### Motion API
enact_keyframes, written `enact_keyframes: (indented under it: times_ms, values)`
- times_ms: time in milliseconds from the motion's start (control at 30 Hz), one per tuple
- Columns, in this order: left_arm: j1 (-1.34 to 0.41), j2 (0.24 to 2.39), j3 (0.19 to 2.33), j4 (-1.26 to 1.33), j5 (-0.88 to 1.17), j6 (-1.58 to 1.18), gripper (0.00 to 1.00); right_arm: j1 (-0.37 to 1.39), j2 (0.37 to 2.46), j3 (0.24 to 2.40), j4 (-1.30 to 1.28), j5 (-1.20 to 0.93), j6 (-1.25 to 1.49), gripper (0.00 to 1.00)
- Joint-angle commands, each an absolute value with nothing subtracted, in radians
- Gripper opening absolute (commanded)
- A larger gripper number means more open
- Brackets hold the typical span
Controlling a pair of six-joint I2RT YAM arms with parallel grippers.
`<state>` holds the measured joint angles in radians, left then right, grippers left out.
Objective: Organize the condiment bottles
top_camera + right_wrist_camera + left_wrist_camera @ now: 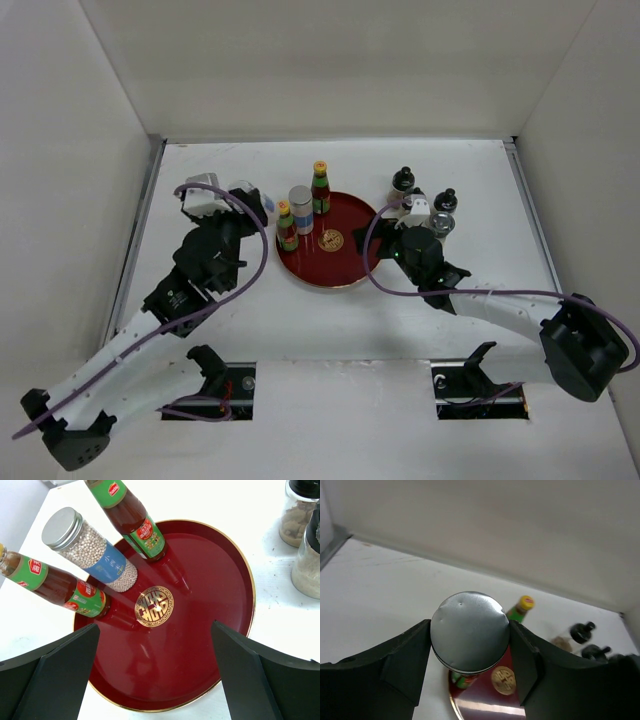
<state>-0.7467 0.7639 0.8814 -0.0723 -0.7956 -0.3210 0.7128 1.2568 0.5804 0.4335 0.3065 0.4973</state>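
Placing step in hand: left pincer (470, 650) clamped on a silver-lidded shaker (469, 625) just off the red plate's (210, 570) left rim; right pincer (155, 629) apart above the plate; next move, in my judgement, calls for setting it upright beside the second shaker (87, 547) on the plate.

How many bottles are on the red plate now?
3, clustered on the left of the red plate: near sauce bottle, silver-lidded shaker behind it, far sauce bottle at the back rim. None seems hidden.

Labels around the red plate (220, 570)
The shaker's (87, 550) blue label seems to read 小西米. The sauce bottles' (132, 517) red logos are illegible. The gold emblem (155, 606) is a stylised character.
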Motion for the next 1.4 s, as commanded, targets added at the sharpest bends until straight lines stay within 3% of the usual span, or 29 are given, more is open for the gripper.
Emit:
enact_keyframes:
  times_ms: [0, 267, 567, 867, 1067, 1167, 1367]
  values:
    - [-0.875, 0.778, 0.917, 0.023, -0.813, -0.223, 0.25, 0.702, 1.226, 0.578, 0.474, 0.325, 0.5, 1.0]
    - [-1.047, 0.919, 0.804, 0.175, -0.813, -0.179, 0.25, 0.68, 1.204, 0.563, 0.474, 0.333, 0.515, 1.0]
    - [-0.998, 1.149, 0.738, 0.367, -0.781, -0.206, 0.26, 0.677, 1.212, 0.563, 0.479, 0.327, 0.517, 1.0]
    - [-0.947, 1.216, 0.67, 0.373, -0.764, -0.285, 0.27, 0.677, 1.215, 0.565, 0.479, 0.327, 0.517, 1.0]
    - [-0.927, 1.218, 0.615, 0.379, -0.741, -0.348, 0.34, 0.679, 1.22, 0.568, 0.479, 0.328, 0.514, 1.0]
    - [-0.927, 1.216, 0.604, 0.38, -0.732, -0.353, 0.44, 0.679, 1.223, 0.568, 0.477, 0.327, 0.514, 1.0]
    - [-0.935, 1.171, 0.604, 0.374, -0.73, -0.336, 0.78, 0.679, 1.22, 0.571, 0.474, 0.331, 0.508, 1.0]
